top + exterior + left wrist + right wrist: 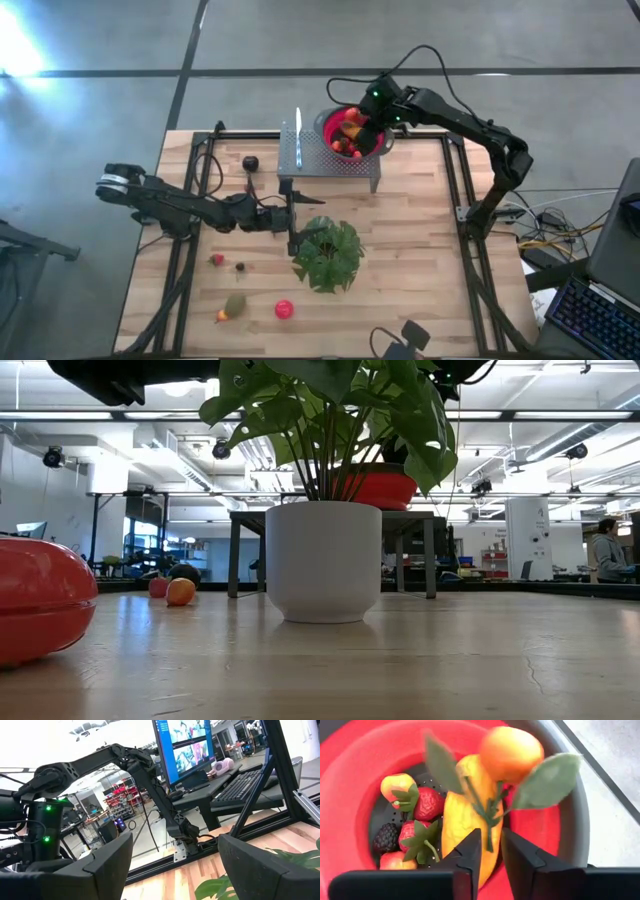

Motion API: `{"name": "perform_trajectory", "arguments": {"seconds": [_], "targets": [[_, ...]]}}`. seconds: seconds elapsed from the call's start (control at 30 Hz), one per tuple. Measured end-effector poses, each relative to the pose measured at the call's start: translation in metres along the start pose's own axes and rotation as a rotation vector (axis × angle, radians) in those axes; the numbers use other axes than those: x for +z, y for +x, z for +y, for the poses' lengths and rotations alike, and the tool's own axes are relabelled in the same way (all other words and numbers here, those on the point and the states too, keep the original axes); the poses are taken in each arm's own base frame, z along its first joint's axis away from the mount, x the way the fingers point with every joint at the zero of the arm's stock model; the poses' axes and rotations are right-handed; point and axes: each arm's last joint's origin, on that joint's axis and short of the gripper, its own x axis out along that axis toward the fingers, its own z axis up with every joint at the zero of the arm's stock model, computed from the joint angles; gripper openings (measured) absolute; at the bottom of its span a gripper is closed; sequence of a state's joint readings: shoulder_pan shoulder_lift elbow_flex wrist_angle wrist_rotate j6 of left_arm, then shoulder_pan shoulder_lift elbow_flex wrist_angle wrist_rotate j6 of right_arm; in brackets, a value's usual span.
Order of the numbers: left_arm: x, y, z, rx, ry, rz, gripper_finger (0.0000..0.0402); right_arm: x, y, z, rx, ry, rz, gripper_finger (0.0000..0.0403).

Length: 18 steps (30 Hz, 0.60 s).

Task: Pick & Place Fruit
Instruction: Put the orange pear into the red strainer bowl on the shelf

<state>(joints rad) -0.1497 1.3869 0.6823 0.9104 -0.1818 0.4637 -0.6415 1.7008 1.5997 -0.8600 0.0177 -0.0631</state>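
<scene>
The left gripper (292, 215) is held high over the middle of the pale wooden slatted table (420, 260), its dark fingers (107, 862) spread wide and empty. In front of it along the table's near-left part lie loose toy fruits: a small red strawberry-like piece (217, 260), a tiny dark berry (240, 266), an olive-green oblong piece (235, 303) with an orange bit at its end, and a round red fruit (285, 310). A dark purple round fruit (250, 163) sits farther back, near the left rail.

Just right of the left gripper stands a green leafy plant (328, 255) in a white round pot (322, 560). Behind it is a grey perforated metal stand (330, 155), and on its right end rests the red round colander bowl (330, 125), holding strawberries (427, 802), a dark blackberry (385, 837) and a yellow oblong fruit (462, 815).

The right gripper (491, 852) hangs just above that bowl, its fingers only slightly parted around the thin green stem of an orange round fruit (510, 752) with green cloth leaves; whether they press the stem cannot be told.
</scene>
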Motion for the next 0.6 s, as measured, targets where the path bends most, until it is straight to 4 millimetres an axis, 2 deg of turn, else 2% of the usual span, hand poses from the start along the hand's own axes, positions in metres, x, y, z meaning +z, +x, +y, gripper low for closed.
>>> {"name": "perform_trajectory", "arguments": {"seconds": [0.13,0.33,0.6], "targets": [[0.0,0.0,0.0,-0.002,0.001,0.004,0.0298,0.001,-0.013,0.0,-0.002,-0.015,-0.03,0.0105],[-0.001,0.0,0.0,-0.003,0.001,0.006,0.0298,0.005,-0.048,0.007,0.005,-0.034,-0.123,0.0136],[0.0,0.0,0.0,-0.005,0.001,0.007,0.0298,-0.005,-0.098,0.034,0.059,-0.066,-0.22,0.0145]]}}
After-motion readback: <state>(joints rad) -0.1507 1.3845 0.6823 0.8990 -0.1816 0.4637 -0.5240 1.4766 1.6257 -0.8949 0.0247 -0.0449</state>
